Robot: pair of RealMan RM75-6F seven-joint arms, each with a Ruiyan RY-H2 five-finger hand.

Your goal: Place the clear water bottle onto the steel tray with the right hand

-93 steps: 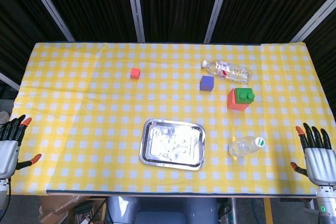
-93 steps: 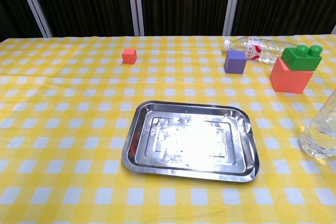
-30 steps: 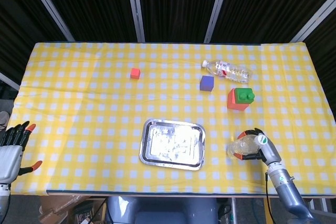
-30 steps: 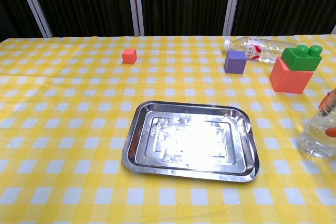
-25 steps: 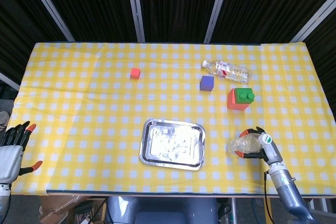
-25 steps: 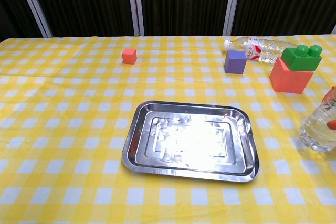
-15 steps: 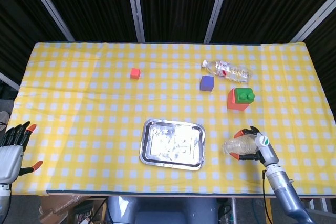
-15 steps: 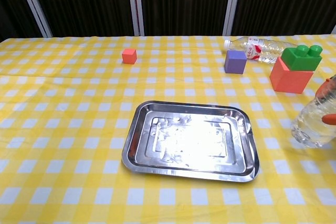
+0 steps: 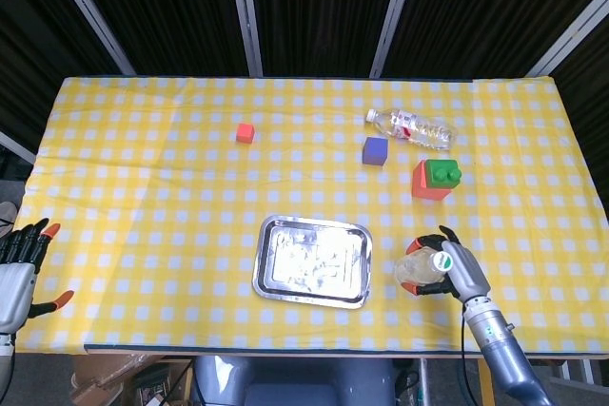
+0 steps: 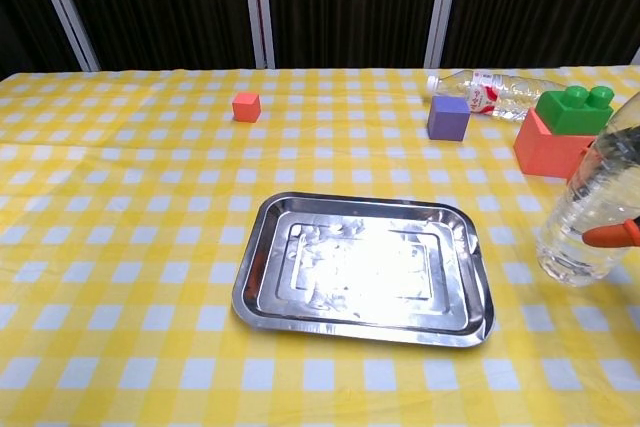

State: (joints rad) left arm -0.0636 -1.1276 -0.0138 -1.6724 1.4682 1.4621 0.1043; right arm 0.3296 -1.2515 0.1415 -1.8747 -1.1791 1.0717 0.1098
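Observation:
My right hand (image 9: 455, 268) grips the clear water bottle (image 9: 419, 270) with the green-and-white cap, holding it tilted just right of the steel tray (image 9: 313, 260). In the chest view the clear water bottle (image 10: 592, 197) hangs at the right edge, lifted off the cloth, beside the steel tray (image 10: 362, 268), with only an orange fingertip (image 10: 615, 235) of the right hand showing. My left hand (image 9: 17, 271) stays open at the near left table edge, fingers spread, holding nothing.
A second, labelled bottle (image 9: 411, 126) lies on its side at the back right. Near it sit a purple cube (image 9: 375, 150) and a red block with a green brick on top (image 9: 435, 179). A small red cube (image 9: 245, 133) stands at the back centre-left.
My right hand came in from the table's right edge, took hold of the clear bottle, lifted it and carried it left toward the tray. The left hand barely moved.

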